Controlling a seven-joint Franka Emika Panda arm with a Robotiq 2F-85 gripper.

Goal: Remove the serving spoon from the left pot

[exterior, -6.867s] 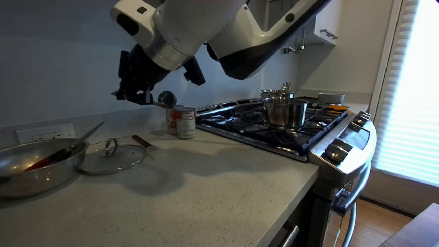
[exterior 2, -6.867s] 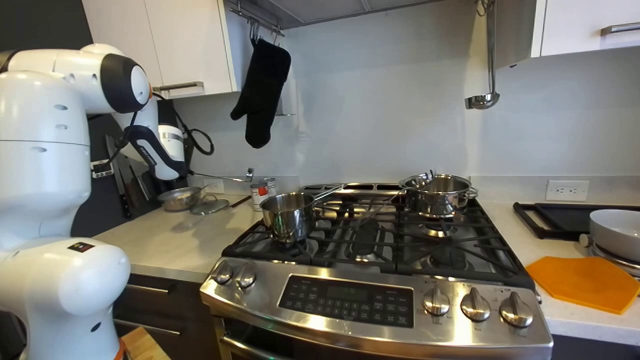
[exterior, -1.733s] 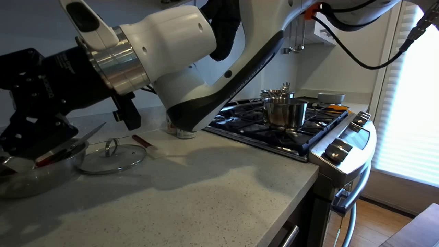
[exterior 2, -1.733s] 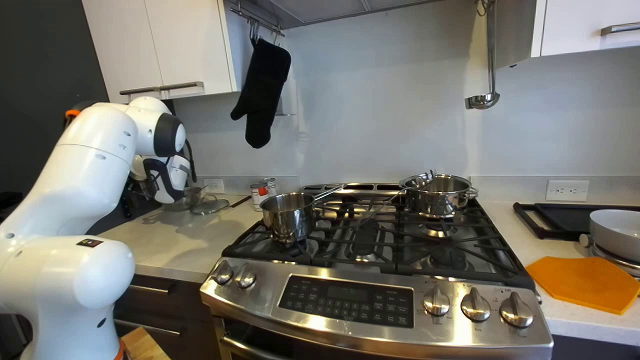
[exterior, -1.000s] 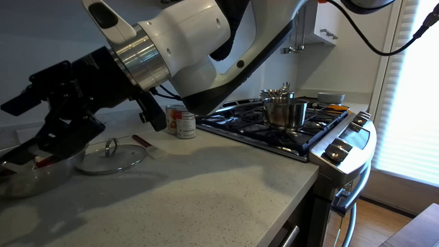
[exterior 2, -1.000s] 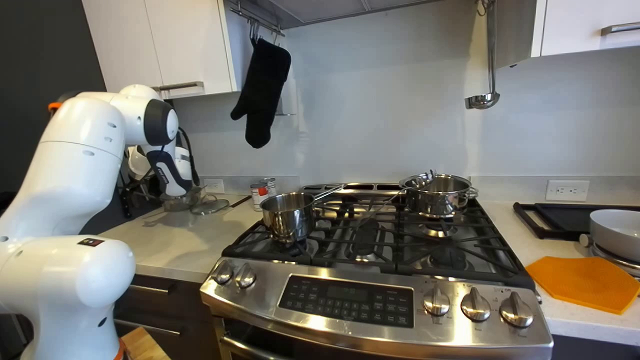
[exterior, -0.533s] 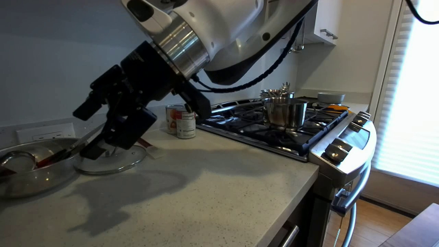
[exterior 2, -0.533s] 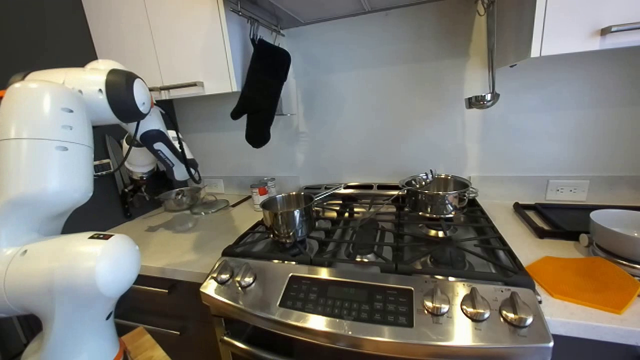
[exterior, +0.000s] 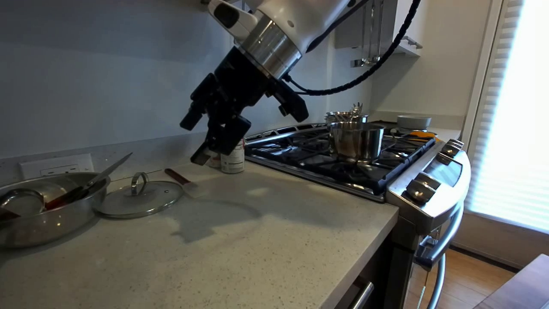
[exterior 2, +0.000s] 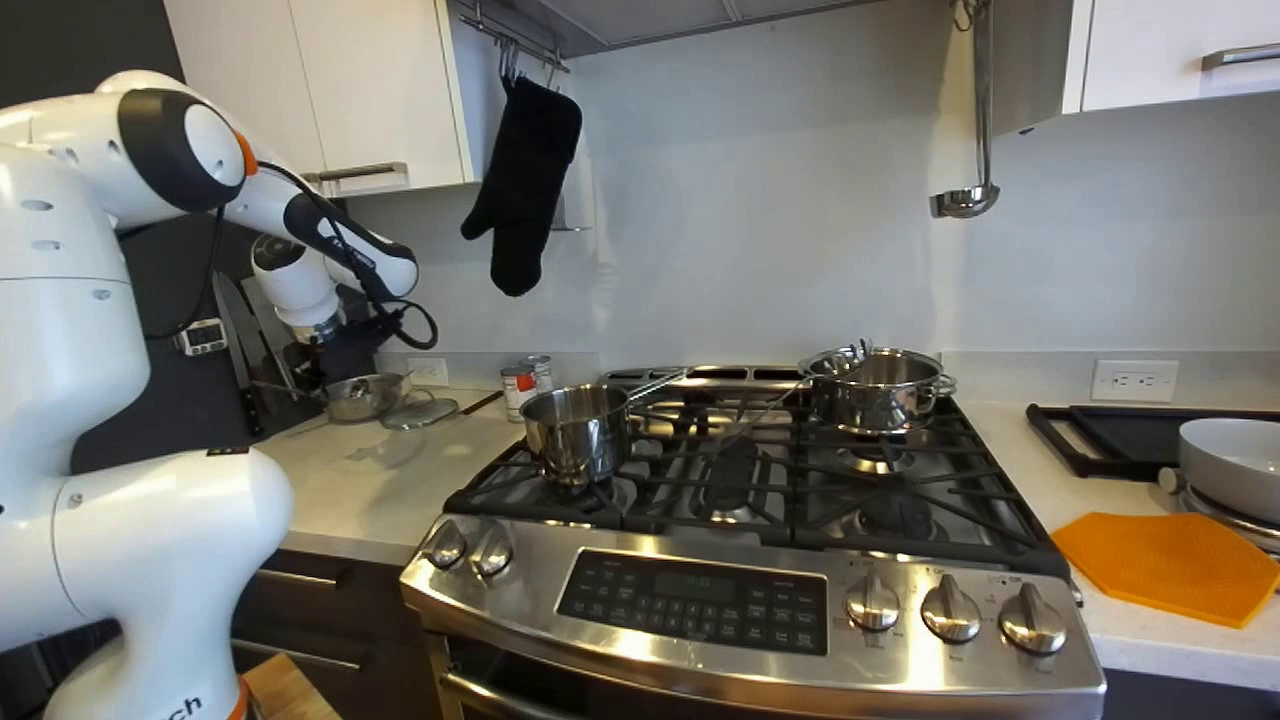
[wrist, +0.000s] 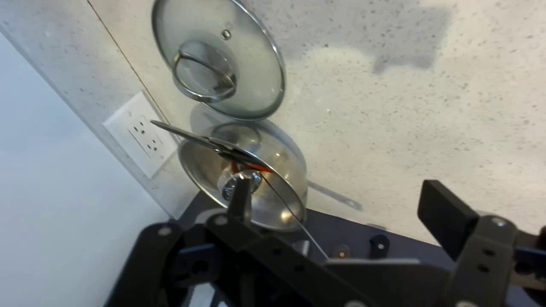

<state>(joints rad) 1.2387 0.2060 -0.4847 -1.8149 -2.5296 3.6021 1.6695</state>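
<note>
The serving spoon (exterior: 21, 205) rests with its round bowl inside the wide shallow pan (exterior: 64, 221). In the wrist view the spoon's thin handle (wrist: 299, 221) leans over the pan's rim, out beyond the counter edge. My gripper (exterior: 194, 140) hangs above the counter near the lid, clear of pan and spoon. Its jaws stand wide apart with nothing between them; one finger (wrist: 445, 215) shows at the right of the wrist view. The left pot (exterior 2: 577, 435), shiny and straight-sided, stands on the stove's left front burner. No spoon sticks out of it.
A glass lid (exterior: 141, 201) lies beside the pan, with a red-handled spatula (exterior: 176, 176) behind it. A knife pokes out of the pan. Cans (exterior 2: 520, 390) stand by the wall near the stove (exterior 2: 740, 600). A larger pot (exterior 2: 875, 400) sits on a back burner.
Several seconds ago my gripper held the spoon above the counter; now the spoon lies in the pan, released. Over the last second the open gripper has risen away from the pan toward the stove.
</note>
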